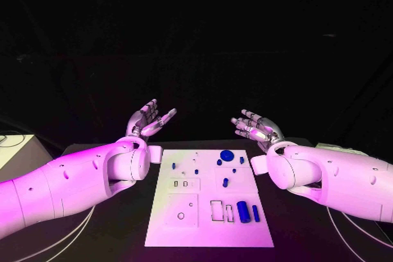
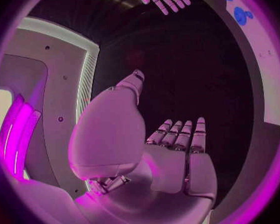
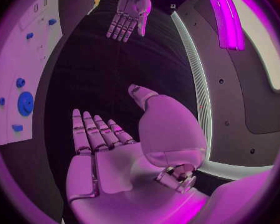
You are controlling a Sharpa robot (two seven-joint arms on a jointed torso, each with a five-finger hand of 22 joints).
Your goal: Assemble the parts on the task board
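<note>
Parts (image 1: pixel 242 208) lie on the board (image 1: pixel 205 228), mid-table between the two arms. The left hand (image 1: pixel 150 120) and right hand (image 1: pixel 257 126) are both raised beyond the board's far edge, fingers spread, holding nothing. The long cylinder lies lengthwise along the board at its near right corner; the right hand is judged nearer and must draw back toward it.
</note>
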